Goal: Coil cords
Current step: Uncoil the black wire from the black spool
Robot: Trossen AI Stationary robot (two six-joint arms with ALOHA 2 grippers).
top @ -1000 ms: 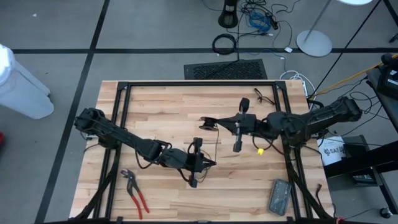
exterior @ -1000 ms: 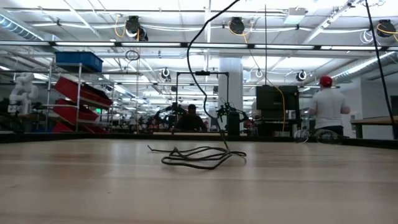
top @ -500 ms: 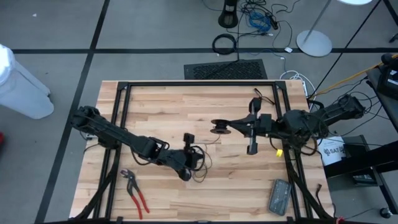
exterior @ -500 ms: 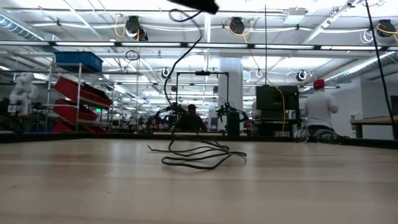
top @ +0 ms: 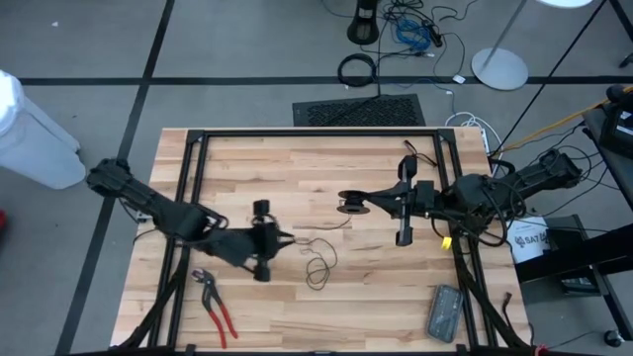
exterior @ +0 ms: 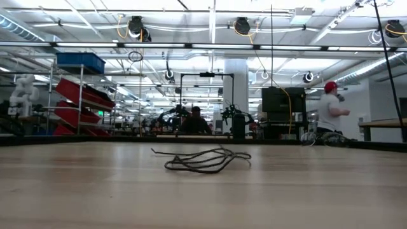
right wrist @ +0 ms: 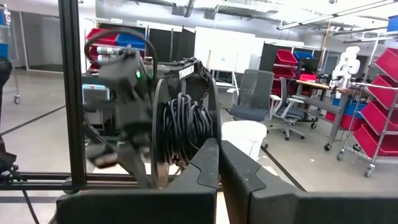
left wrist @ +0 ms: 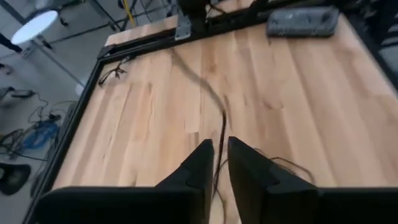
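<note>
1. Since a second ago the left gripper (top: 280,238) has drawn back toward its own side of the table, and the cord it was carrying high now lies mostly on the boards. The right gripper (top: 358,206) has eased back slightly and sits where it was half a second ago.

2. Left gripper: in its wrist view the fingers (left wrist: 198,163) stand a narrow slit apart with a strand of the cord (left wrist: 219,134) running up through the gap. They look to be loosening; whether they still pinch the strand I cannot tell.

3. Right gripper: closed, high over the middle of the table, tips at the small round puck (top: 348,205) on the cord's end. Whether it actually clamps the puck is not clear from above.

4. The cord (top: 318,259) trails from the puck toward the left gripper and ends in a few loose, uneven loops on the bare table (top: 257,168) just beside that gripper. The low view shows a flat, straggling tangle (exterior: 202,159), not a tidy ring.

5. Progress, as judged: partial. Loops are gathered, but a straight run to the puck remains uncoiled (roughly the span between the two grippers).

6. Pliers (top: 215,304) lie untouched near the left front corner.
</note>
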